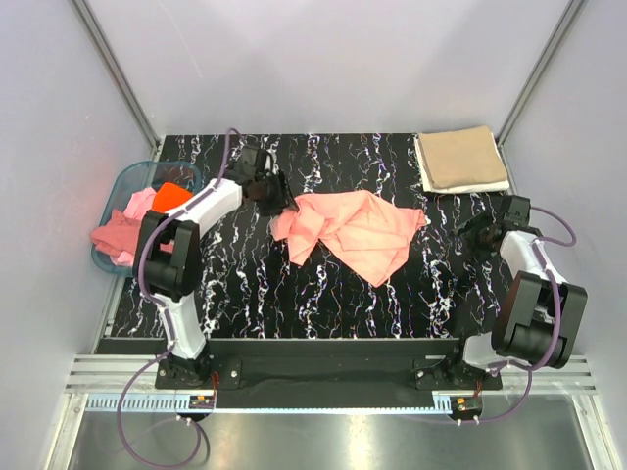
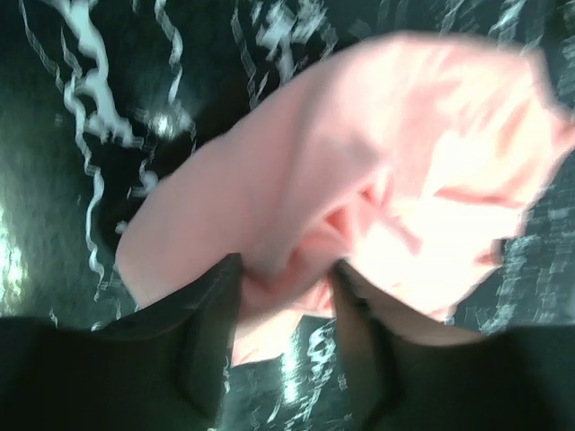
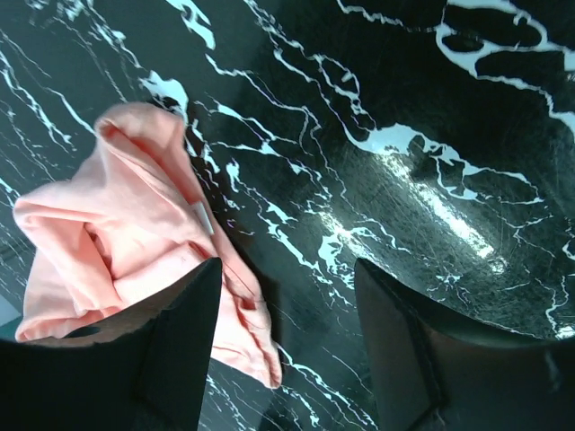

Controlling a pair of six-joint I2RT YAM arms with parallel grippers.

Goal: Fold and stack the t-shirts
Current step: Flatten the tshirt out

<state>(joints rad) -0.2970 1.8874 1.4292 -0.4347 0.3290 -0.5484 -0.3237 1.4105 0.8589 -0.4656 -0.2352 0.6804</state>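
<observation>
A salmon-pink t-shirt lies crumpled in the middle of the black marbled table. My left gripper is at the shirt's left corner. In the left wrist view its jaws stand partly apart, with a fold of the pink shirt bunched between the fingertips. My right gripper hovers to the right of the shirt, open over bare table. In the right wrist view the shirt's edge lies by its left finger, and nothing is between the jaws. A tan t-shirt lies folded at the back right.
A translucent teal basket stands at the table's left edge, holding an orange t-shirt and a pink t-shirt that spills over its rim. Grey walls enclose the table on three sides.
</observation>
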